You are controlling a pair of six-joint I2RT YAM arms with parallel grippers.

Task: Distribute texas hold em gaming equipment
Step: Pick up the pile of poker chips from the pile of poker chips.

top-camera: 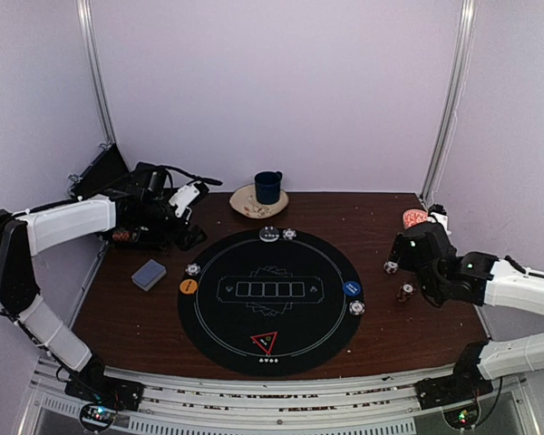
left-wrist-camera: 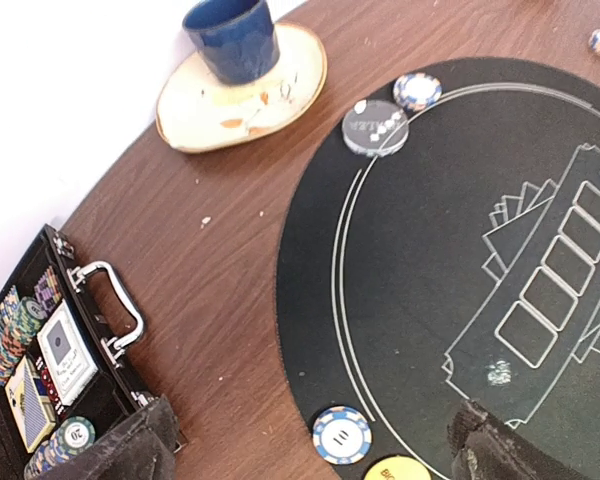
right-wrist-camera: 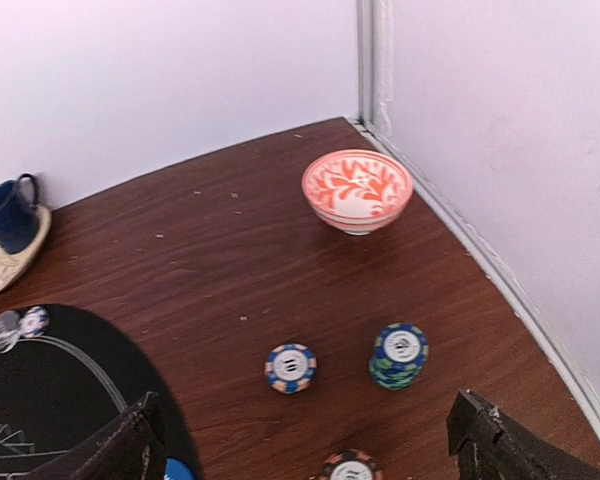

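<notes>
Top external view: red-edged black triangle marker (top-camera: 264, 343), apex toward the arm bases, lies between the left gripper (left-wrist-camera: 305, 440) and right gripper (right-wrist-camera: 305, 440), both spread wide, empty.

I see the mat (top-camera: 219, 319) mid-table, the mug (top-camera: 268, 187) on its saucer (top-camera: 242, 205) just behind it. The card deck (top-camera: 149, 274) lies left of the mat, the case (left-wrist-camera: 40, 370) further back-left. The triangle marker (top-camera: 264, 343) sits on the mat's near edge. Right of the mat lie 3 chip stacks (right-wrist-camera: 399, 354), the bowl (right-wrist-camera: 357, 190) behind them.
</notes>
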